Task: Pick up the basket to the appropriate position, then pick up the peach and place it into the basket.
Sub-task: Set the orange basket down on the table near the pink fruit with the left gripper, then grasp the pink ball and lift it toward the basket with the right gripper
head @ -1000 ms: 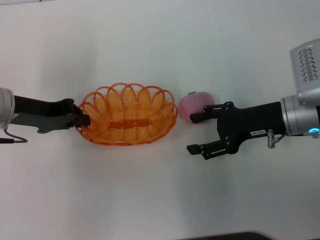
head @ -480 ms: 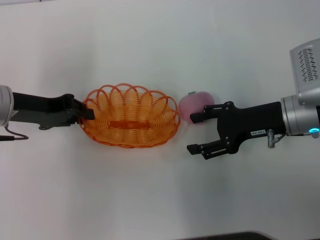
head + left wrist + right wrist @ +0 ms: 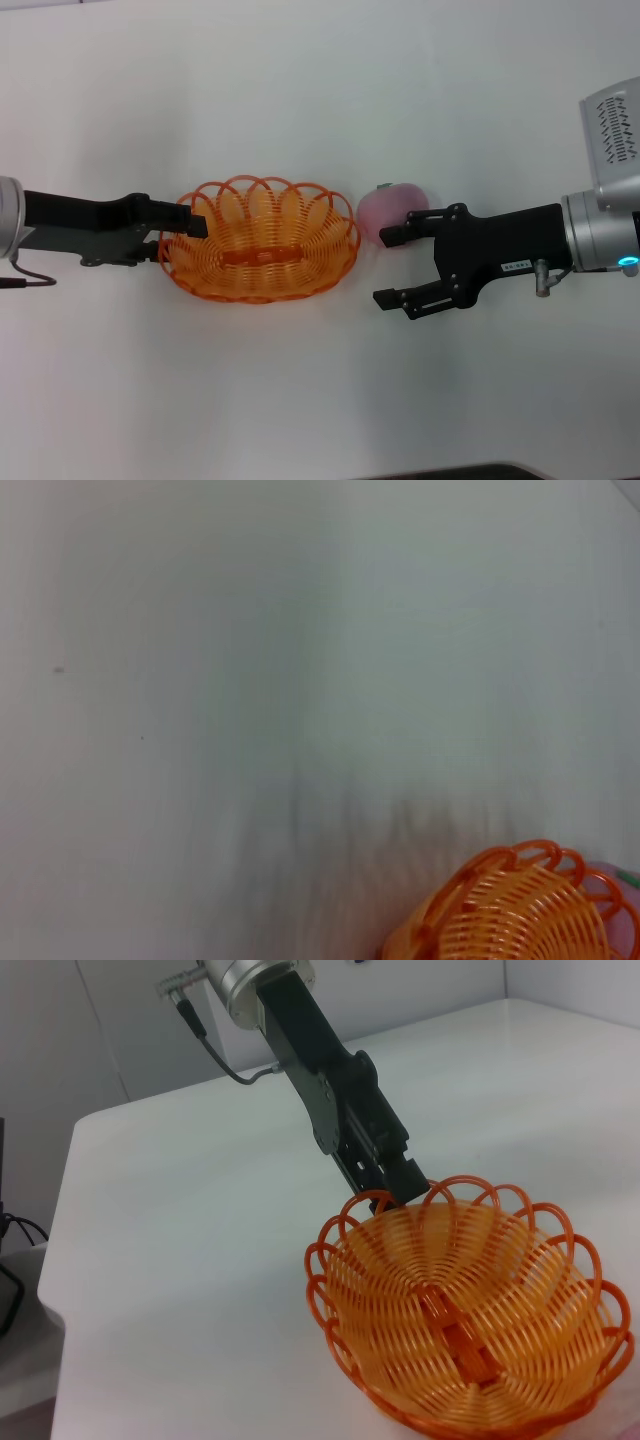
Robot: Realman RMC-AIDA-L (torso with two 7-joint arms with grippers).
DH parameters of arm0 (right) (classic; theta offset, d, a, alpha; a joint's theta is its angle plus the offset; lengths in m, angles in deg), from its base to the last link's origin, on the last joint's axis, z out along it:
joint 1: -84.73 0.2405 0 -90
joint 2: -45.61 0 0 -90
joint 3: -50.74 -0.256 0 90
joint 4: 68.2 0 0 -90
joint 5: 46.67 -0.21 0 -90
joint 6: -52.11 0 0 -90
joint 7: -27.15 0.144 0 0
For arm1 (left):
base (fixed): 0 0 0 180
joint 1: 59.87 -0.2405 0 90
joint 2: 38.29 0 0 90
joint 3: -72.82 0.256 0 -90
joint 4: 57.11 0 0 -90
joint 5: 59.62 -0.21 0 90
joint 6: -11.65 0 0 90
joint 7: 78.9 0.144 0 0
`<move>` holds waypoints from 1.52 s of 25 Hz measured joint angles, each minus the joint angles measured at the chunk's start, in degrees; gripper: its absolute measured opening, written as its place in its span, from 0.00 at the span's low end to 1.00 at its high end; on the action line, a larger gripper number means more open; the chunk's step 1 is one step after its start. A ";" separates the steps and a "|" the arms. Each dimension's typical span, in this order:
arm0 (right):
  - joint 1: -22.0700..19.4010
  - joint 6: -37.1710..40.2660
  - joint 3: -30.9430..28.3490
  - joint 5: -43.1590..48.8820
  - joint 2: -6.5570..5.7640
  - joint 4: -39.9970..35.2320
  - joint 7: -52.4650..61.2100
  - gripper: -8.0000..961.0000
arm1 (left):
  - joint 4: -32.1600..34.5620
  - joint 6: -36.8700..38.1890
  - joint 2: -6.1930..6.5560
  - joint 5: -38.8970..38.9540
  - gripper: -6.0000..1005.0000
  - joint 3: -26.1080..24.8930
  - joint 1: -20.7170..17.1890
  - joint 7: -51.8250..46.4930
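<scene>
orange basket (image 3: 260,252), label (image 3: 516,266) perhaps unreadable

Bright, even light from overhead across the white desk (image 3: 300,120), mildly washed out in the head view. Soft, faint shadows only: a pale one under the basket (image 3: 260,252), another beneath the right end effector (image 3: 400,268). Head view sharp throughout. Left wrist view hazy and smeared, with a grey streaked blur over the desk just beside the basket rim. Right wrist view clear up close on the orange wire loops, slightly softer toward the far wall. Light gloss on the left end effector (image 3: 395,1182).
</scene>
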State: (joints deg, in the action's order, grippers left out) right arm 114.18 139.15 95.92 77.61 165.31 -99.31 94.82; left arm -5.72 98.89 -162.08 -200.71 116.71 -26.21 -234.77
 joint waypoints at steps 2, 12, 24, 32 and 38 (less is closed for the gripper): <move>0.01 0.02 0.00 0.00 0.00 0.00 0.00 0.90 | 0.06 0.02 0.10 0.02 0.55 -0.01 -0.14 0.04; 0.14 0.07 0.00 -0.35 0.24 0.00 -0.01 0.90 | -1.16 0.33 1.93 1.13 0.84 -2.10 -1.17 11.29; 1.18 0.13 0.00 -0.54 0.26 0.09 0.00 0.90 | -1.36 2.24 1.42 8.06 0.84 -9.61 -5.70 52.62; 1.22 0.01 0.00 -0.53 0.26 0.61 -0.02 0.90 | -2.23 3.16 -0.09 14.64 0.84 -9.82 -9.44 73.21; 1.12 -0.05 0.00 -0.48 0.26 0.62 -0.24 0.90 | -3.01 9.56 -0.58 20.23 0.84 -10.75 -15.82 90.18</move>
State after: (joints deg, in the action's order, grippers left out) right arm 115.30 139.10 95.92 77.12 165.57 -98.69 94.58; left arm -8.73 108.45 -162.67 -180.47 105.95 -42.02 -144.59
